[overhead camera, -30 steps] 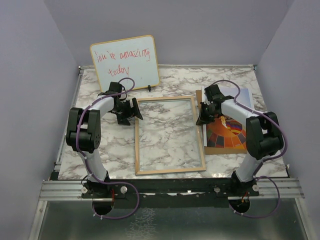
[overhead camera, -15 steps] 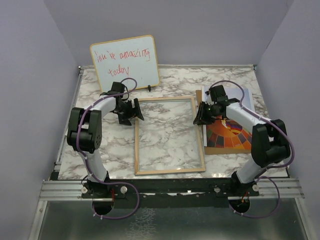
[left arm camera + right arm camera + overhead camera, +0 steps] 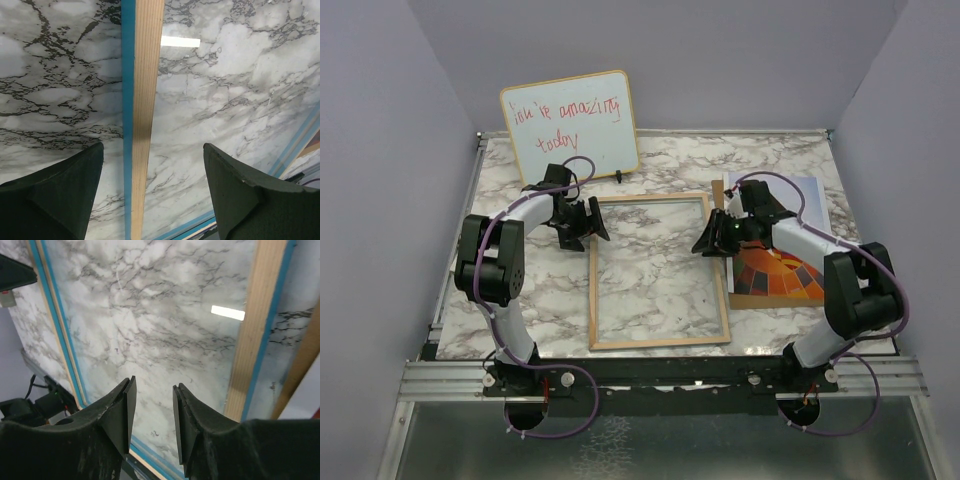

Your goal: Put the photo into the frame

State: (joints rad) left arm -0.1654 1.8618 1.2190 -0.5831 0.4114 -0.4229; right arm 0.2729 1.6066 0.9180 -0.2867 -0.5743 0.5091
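Note:
The frame (image 3: 592,300) lies flat mid-table, light wood face up, with marble showing through its clear pane. The photo (image 3: 782,275), a print in orange and red patches, lies to the right of the frame, partly under my right arm. My left gripper (image 3: 588,226) is wide open over the frame's left rail (image 3: 146,100), which runs between its fingers (image 3: 60,195). My right gripper (image 3: 706,244) hangs over the pane just inside the right rail (image 3: 256,335). Its fingers (image 3: 125,412) are a small gap apart with nothing between them.
A whiteboard (image 3: 570,122) with red handwriting leans against the back wall behind the left arm. A brown strip (image 3: 306,360) shows just past the frame's right rail. Purple walls close in the table on both sides.
My right gripper has moved slightly left, from above the frame's right rail to just inside it. My left gripper has shifted slightly toward the frame's left rail.

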